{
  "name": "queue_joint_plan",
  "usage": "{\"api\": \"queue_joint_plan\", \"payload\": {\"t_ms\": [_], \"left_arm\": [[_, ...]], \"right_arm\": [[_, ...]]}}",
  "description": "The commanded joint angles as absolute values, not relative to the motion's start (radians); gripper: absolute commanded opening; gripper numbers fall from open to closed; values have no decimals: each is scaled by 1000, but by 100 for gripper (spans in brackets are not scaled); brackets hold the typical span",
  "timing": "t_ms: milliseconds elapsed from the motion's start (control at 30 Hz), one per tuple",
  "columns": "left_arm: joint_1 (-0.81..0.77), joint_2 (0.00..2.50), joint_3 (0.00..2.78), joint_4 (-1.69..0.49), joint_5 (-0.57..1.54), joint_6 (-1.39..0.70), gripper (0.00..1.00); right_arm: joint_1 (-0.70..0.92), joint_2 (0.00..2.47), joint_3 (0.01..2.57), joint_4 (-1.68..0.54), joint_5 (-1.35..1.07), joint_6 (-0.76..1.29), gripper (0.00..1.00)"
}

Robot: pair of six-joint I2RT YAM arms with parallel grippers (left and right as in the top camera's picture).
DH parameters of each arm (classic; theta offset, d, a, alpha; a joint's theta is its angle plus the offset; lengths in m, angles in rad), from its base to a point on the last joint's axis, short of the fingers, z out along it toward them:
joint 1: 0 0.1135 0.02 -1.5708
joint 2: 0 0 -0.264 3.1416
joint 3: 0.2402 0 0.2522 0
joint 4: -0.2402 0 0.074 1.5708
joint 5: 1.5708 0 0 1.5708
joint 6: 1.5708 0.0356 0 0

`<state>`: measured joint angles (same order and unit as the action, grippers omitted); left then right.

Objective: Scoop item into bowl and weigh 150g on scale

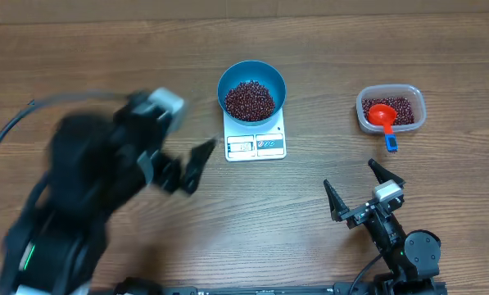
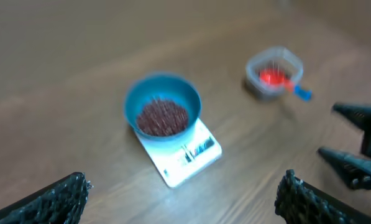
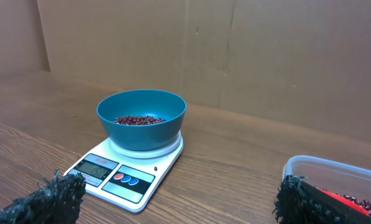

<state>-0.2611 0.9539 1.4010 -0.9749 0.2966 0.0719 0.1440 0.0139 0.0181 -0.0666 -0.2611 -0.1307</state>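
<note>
The blue bowl (image 1: 275,75) stands on the white scale (image 1: 256,146) at the table's middle back, with a heap of dark red-brown beans (image 1: 249,100) in it. My left gripper (image 1: 187,164), motion-blurred, hangs open to the left of the scale with nothing between its fingers. In the left wrist view the bowl (image 2: 135,102) and scale (image 2: 179,165) lie ahead of the open left gripper (image 2: 182,199). My right gripper (image 1: 348,172) rests open at the front right, holding nothing. Its wrist view shows the bowl (image 3: 141,134), beans (image 3: 140,119) and scale (image 3: 110,174) beyond it.
A clear plastic tub (image 1: 416,98) at the back right holds more beans and a red scoop (image 1: 382,115) with a blue-tipped handle. In the left wrist view the tub (image 2: 294,62) is at the upper right. A cardboard wall (image 3: 235,56) backs the table.
</note>
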Motion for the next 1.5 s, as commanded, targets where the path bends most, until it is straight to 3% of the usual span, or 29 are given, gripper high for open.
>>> {"api": "queue_joint_plan", "payload": {"t_ms": [0,333,767,1133,1333,1467], "left_arm": [[-186,782,1288,-974,307,-18,100],[2,387,855,-894,307,-191,100],[15,54,220,-326,303,-349,100],[13,3,10,60,206,-390,99],[13,2,5,25,23,-389,100],[13,2,5,-83,21,-384,100]], "right_arm": [[144,3,8,-61,-251,-125,100],[144,3,8,-61,-251,-125,100],[144,3,8,-61,-251,-125,100],[144,3,8,-61,-251,-125,100],[144,3,8,-61,-251,-125,100],[144,3,8,-61,-251,-125,100]]}}
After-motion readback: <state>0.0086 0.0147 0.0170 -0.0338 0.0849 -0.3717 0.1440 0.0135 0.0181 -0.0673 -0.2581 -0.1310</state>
